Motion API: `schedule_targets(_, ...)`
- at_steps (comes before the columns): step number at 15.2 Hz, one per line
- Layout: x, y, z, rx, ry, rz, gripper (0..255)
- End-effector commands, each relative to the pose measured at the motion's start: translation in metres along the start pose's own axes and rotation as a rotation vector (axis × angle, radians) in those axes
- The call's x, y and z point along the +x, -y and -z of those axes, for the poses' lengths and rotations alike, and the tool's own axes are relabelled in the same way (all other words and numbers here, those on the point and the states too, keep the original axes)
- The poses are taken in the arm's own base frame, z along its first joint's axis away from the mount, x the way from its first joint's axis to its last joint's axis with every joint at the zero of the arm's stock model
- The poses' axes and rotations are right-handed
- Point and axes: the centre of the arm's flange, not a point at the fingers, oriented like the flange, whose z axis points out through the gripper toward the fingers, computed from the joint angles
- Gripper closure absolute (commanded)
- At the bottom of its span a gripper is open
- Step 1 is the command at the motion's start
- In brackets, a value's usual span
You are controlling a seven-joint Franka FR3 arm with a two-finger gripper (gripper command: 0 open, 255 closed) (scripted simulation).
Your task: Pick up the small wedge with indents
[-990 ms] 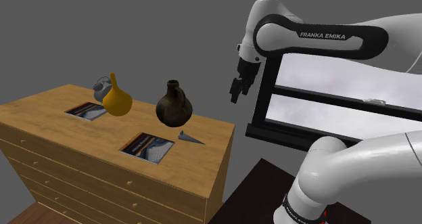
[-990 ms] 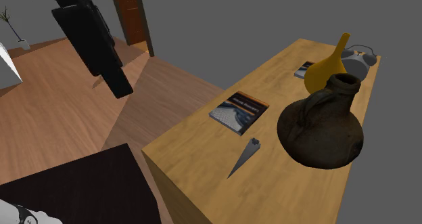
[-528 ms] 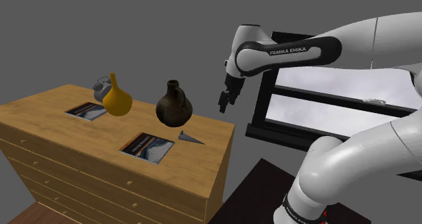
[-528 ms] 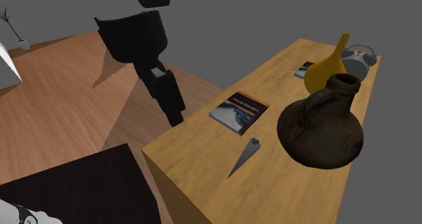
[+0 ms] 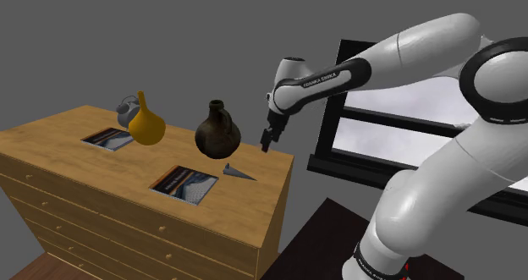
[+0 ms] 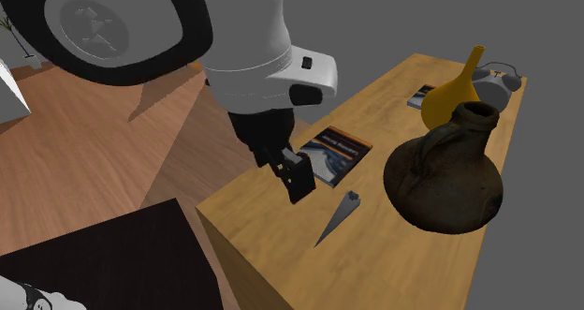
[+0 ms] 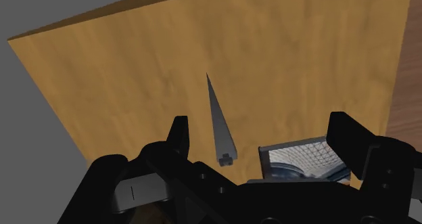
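The small wedge (image 5: pixel 238 172) is a thin grey spike with a notched thick end. It lies flat on the wooden dresser top (image 5: pixel 51 143), near the end at the shoulder view's right. My black gripper (image 5: pixel 267 141) hangs open in the air above that end, a little beyond the wedge and touching nothing. In the second exterior view the gripper (image 6: pixel 298 182) hovers just left of the wedge (image 6: pixel 339 216). Through the wrist view the wedge (image 7: pixel 220 121) lies below, closer to one finger (image 7: pixel 178 131) than to the other (image 7: pixel 348 131).
A dark brown jug (image 5: pixel 217 130) stands just behind the wedge. A book (image 5: pixel 184 183) lies beside the wedge. A yellow gourd vase (image 5: pixel 145 122), a second book (image 5: pixel 108 139) and a grey object (image 5: pixel 127 111) sit farther along. A dark-framed window (image 5: pixel 406 143) is behind the arm.
The arm has swung toward the dresser and lowered. The gripper went from off the dresser's end to above its top near the wedge. Its fingers stayed open. Nothing on the dresser moved.
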Motion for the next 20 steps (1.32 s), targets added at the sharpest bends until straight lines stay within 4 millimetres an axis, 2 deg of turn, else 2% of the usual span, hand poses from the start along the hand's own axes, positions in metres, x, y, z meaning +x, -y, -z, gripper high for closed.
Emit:
schedule_targets(1, 0.013, -0.004, -0.024, 0.006, -0.005, 0.016, 0)
schedule_targets(16, 0.107, -0.032, -0.196, 0.064, -0.029, 0.135, 0)
schedule_targets(20, 0.109, -0.033, -0.219, 0.067, -0.030, 0.140, 0)
